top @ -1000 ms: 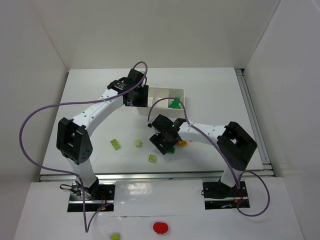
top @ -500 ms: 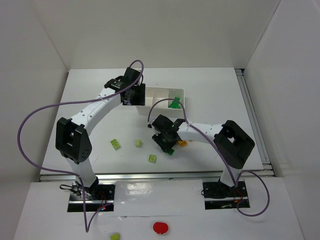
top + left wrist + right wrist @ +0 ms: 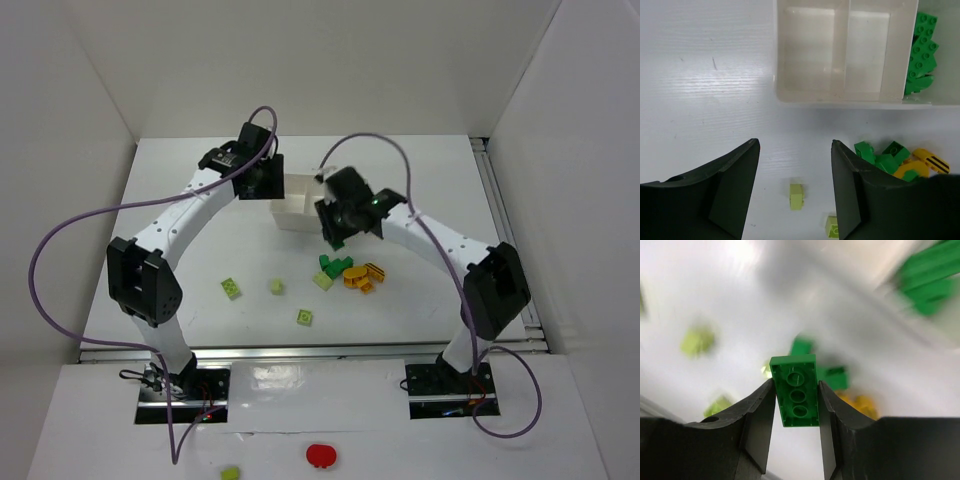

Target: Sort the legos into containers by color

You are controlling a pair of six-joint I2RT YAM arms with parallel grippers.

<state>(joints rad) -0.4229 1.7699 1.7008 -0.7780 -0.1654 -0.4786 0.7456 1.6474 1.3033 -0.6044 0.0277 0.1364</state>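
Note:
The white tray [image 3: 781,60] has three compartments. Its right one holds several dark green legos [image 3: 922,55]; the left and middle ones look bare. My right gripper [image 3: 796,385] is shut on a dark green lego [image 3: 799,390] and holds it in the air by the tray's near right side [image 3: 337,228]. My left gripper [image 3: 796,190] is open and empty, hovering left of the tray [image 3: 262,185], with a lime lego [image 3: 796,196] on the table far below it. A pile of dark green [image 3: 330,266], lime [image 3: 323,281] and orange [image 3: 358,277] legos lies in front of the tray.
Three lime legos lie apart on the near left table, one at the left [image 3: 232,288], one in the middle [image 3: 276,286] and one nearer [image 3: 305,317]. A red round object [image 3: 320,455] and another lime brick [image 3: 230,472] lie off the table by the arm bases.
My right gripper rose from the pile and moved back toward the tray with the dark green lego, uncovering the pile. My left gripper shifted a little left, away from the tray.

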